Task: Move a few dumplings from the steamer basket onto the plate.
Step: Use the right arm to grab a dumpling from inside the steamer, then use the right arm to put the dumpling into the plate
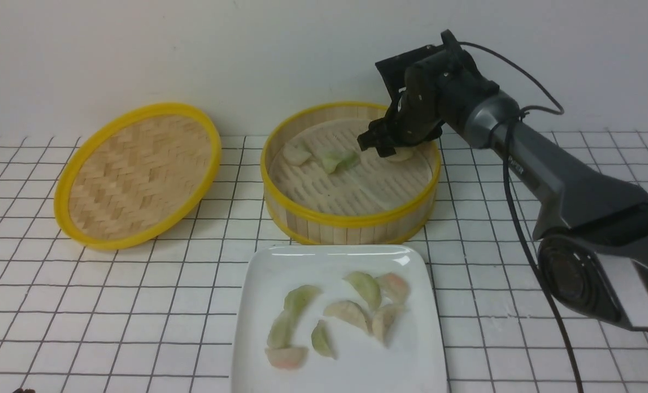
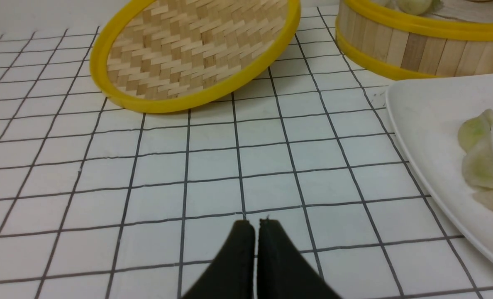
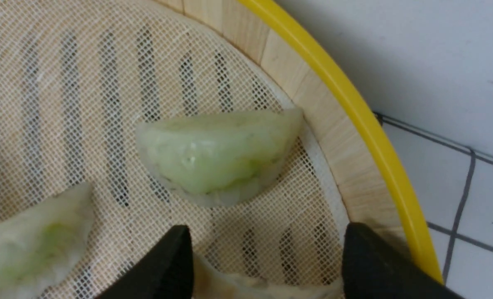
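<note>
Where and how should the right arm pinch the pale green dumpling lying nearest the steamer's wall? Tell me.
Likely best: come from above, fingers across the plump middle of the dumpling, one on each long side. It lies flat, and one pointed tip nearly meets the wall, leaving little room there.

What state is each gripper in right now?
Left gripper: closed, holding nothing.
Right gripper: open, a dumpling between its fingers, grip not evident.
</note>
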Controlling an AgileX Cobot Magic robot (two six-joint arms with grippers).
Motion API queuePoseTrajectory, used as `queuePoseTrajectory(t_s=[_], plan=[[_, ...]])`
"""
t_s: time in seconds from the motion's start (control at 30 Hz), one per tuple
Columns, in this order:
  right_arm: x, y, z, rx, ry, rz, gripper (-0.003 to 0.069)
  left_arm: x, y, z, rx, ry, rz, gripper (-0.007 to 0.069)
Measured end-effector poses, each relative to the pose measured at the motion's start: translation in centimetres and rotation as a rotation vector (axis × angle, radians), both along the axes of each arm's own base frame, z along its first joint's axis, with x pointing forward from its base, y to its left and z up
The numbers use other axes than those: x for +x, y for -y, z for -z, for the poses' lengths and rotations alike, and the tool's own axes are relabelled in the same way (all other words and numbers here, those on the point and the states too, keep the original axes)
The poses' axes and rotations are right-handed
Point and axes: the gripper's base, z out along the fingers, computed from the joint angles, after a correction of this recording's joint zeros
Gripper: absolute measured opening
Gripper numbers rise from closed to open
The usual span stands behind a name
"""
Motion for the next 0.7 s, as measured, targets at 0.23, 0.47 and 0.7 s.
queuePoseTrajectory(t_s=[0.23,0.47,0.7], plan=[[-0.6,0.2,-0.8,-0.022,-0.046,-0.01,0.0407,0.0,0.0,0.0,0.0,0.0,0.0,-0.0006],[-1.9,0.6,-4.6,-0.03,-0.092,-0.028,0.0407,0.0,0.0,0.0,0.0,0.0,0.0,-0.0006],[-2.9,0.0,-8.6,0.08,-0.057,-0.08,0.0407,0.0,0.0,0.0,0.0,0.0,0.0,-0.0006]])
